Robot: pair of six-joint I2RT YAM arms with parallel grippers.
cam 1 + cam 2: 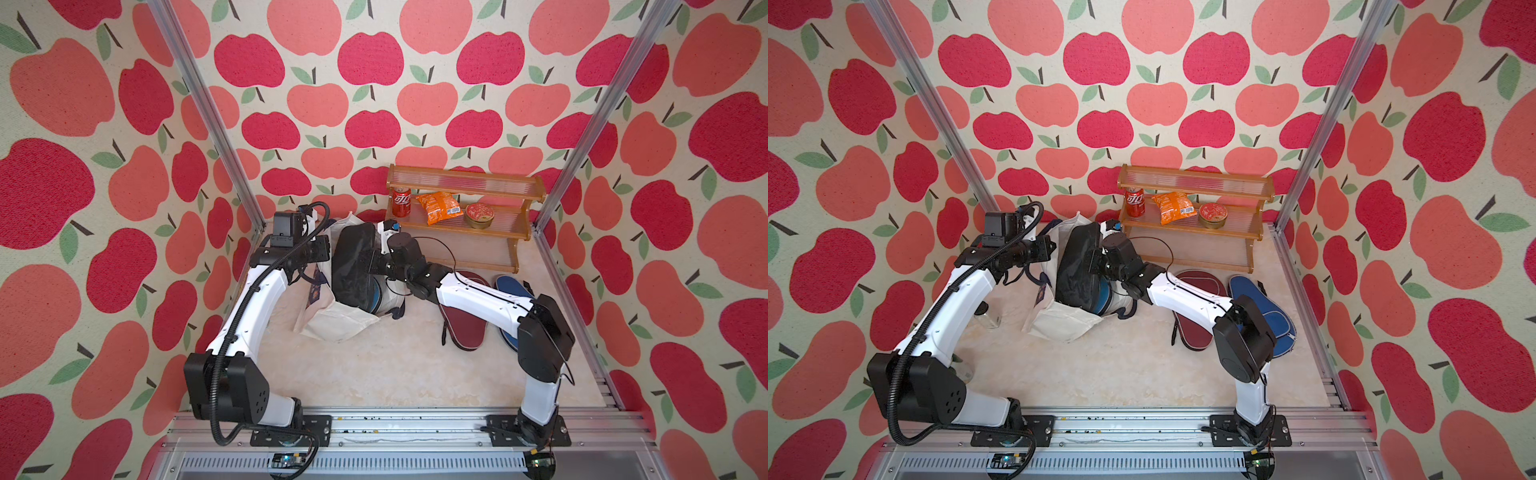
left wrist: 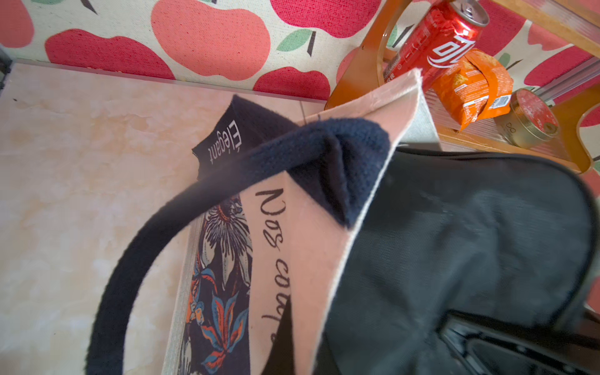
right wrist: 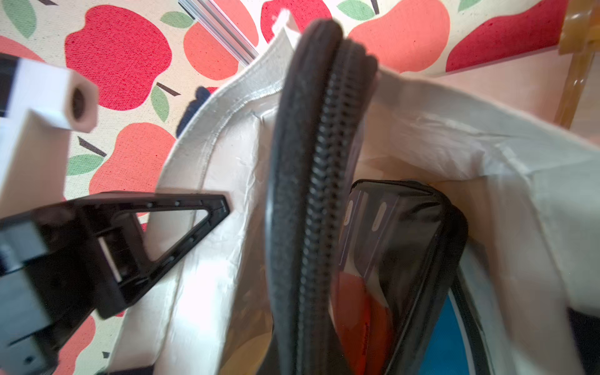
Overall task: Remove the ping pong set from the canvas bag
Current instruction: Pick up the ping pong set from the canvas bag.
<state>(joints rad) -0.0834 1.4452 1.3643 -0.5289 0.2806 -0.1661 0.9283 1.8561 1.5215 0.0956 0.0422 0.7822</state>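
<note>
Black case, seemingly stiff and light, is clamped by its zip edge in right gripper; left gripper pins floppy canvas bag.

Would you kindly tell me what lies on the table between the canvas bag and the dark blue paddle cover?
The maroon paddle cover lies there, next to the dark blue paddle cover, under the right arm; both top views show it.
</note>
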